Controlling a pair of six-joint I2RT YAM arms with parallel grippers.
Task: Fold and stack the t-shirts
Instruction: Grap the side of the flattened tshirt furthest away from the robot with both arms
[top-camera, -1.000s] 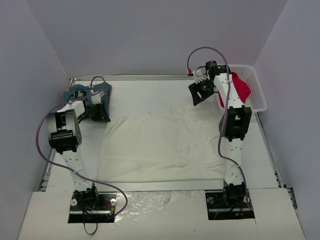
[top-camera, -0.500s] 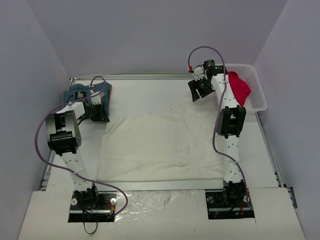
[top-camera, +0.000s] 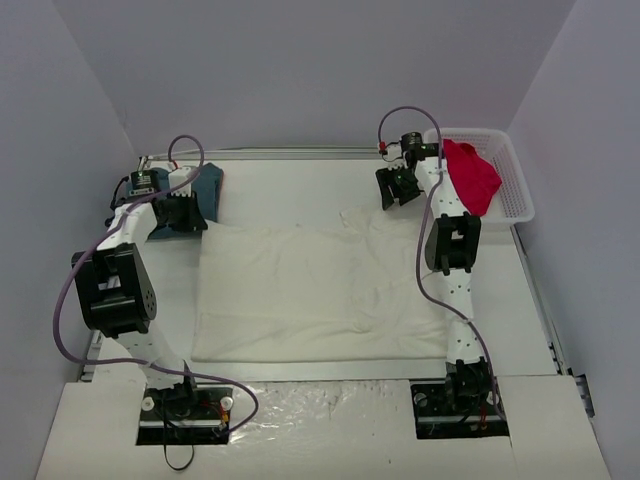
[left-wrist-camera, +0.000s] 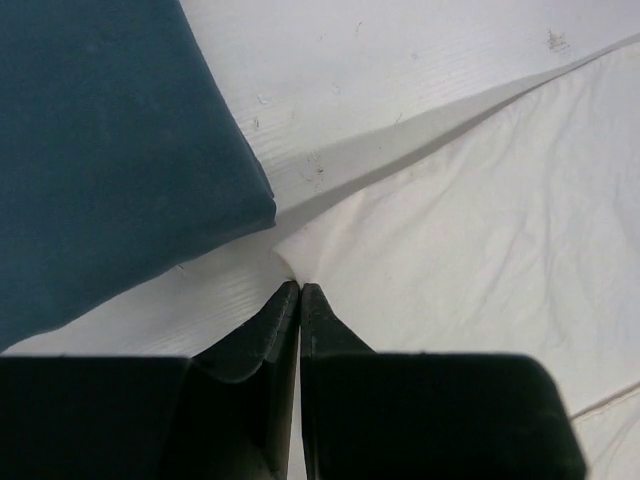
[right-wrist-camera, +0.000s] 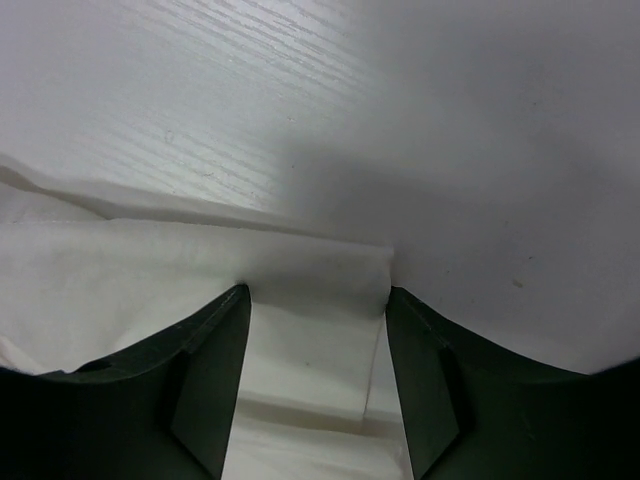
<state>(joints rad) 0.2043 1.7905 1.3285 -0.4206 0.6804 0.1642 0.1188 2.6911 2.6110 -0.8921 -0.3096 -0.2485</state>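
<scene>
left pincer (left-wrist-camera: 300, 290) shut on the far left corner of the cream shirt (top-camera: 310, 290), spread on the table (top-camera: 290, 185) beside the teal shirt (left-wrist-camera: 100, 150); right pincer (right-wrist-camera: 315, 295) gaped astride its far right corner. a clean fold likely needed that corner pinched, then both lifted evenly.

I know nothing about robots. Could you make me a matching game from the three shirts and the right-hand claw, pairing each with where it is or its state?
1. cream shirt
2. teal shirt
3. red shirt
4. right gripper

A. in the white basket
B. folded, at the far left corner
C. open, straddling a fold of cloth
D. spread flat in the middle

Pairs: 1-D, 2-B, 3-A, 4-C
</scene>
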